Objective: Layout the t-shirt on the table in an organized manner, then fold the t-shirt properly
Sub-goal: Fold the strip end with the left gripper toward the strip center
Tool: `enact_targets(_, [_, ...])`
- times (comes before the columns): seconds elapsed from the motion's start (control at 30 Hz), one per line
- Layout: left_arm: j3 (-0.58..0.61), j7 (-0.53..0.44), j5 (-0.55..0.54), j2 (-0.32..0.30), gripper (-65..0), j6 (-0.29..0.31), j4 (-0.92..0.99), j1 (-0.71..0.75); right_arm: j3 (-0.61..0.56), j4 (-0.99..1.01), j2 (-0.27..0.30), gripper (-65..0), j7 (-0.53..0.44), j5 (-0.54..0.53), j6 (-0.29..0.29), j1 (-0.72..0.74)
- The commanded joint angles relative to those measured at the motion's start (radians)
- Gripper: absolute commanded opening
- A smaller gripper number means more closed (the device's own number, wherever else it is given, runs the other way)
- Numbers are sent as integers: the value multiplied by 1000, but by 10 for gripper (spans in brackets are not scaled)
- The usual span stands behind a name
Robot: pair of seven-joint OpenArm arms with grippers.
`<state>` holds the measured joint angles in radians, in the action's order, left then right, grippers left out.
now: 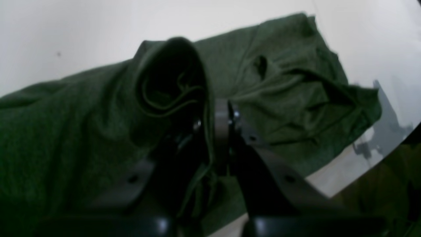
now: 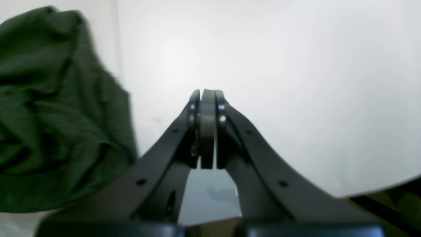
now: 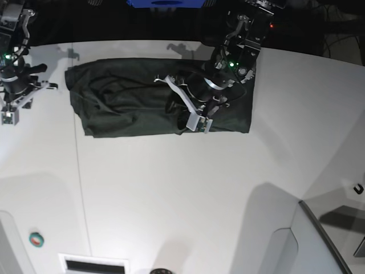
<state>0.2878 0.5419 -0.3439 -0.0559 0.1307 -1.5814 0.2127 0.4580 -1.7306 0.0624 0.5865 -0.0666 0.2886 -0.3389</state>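
The dark green t-shirt (image 3: 125, 103) lies as a long, wrinkled band across the far part of the white table (image 3: 171, 188). My left gripper (image 3: 199, 123) is at the shirt's near edge toward its right end. In the left wrist view the left gripper (image 1: 210, 121) is shut on a raised fold of the t-shirt (image 1: 279, 98), and cloth hides one finger. My right gripper (image 3: 8, 117) is off the shirt's left end. In the right wrist view the right gripper (image 2: 207, 98) is shut and empty above the bare table (image 2: 279, 82), with the t-shirt (image 2: 49, 115) to its left.
A thin dark seam line (image 3: 77, 171) runs down the table's left side. A grey angled panel (image 3: 325, 240) sits at the near right corner. A small green button (image 3: 36, 240) and a vent slot (image 3: 94, 265) are near the front left. The table's curved edge (image 1: 378, 161) lies close to the shirt's end.
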Motion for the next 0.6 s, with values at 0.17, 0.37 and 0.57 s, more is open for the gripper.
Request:
enact_targets(0.17, [1,-18,-8,4,-650,8,19,-26,5,-16,7,-650,-20,-5,2,5])
enact_targets(0.37, [3,-18,-8,3,-650,8,14,-26,0,-16,6,-650,-20,-5,2,8])
enact_targets(0.57, [0,123,-8,-2,-629,8,8,-40,-1,-16,6,-650,-20,-5,2,21])
